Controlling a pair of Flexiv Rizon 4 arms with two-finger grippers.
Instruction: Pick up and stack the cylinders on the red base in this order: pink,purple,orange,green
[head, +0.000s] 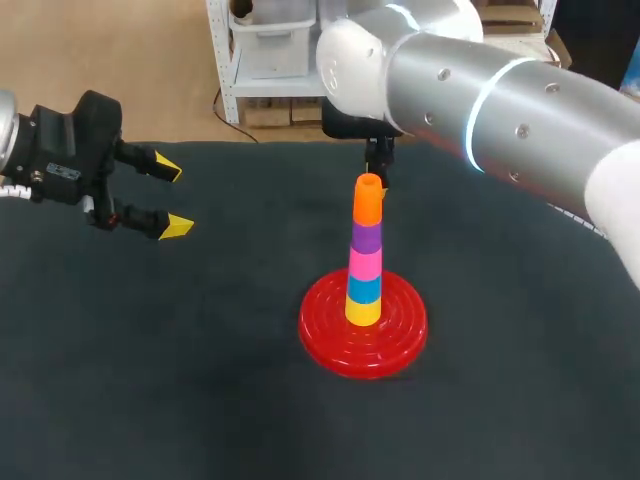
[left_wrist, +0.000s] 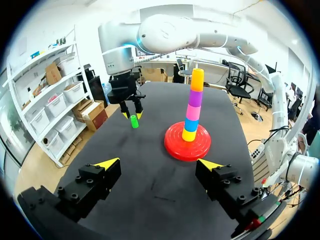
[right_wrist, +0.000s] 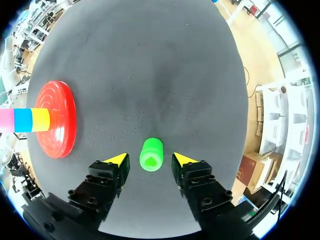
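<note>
The right gripper (right_wrist: 151, 161) holds its fingers apart on both sides of the green cylinder (right_wrist: 151, 150), not touching it; a closing off-centre may tip it. Farther away, the orange cylinder (head: 368, 198) tops the tall stack on the red base (head: 330, 345), and one bump could topple it. The left gripper (head: 172, 198), also apart, waits aside.

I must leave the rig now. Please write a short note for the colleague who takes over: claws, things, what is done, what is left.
Left claw: open, empty, over the table at its left side.
Right claw: open, green cylinder between its fingers, not gripped.
Done: on the red base, pink cylinder, purple cylinder and orange cylinder stacked above a yellow cylinder and a blue cylinder.
Left: grip the green cylinder, set it on the orange.
</note>
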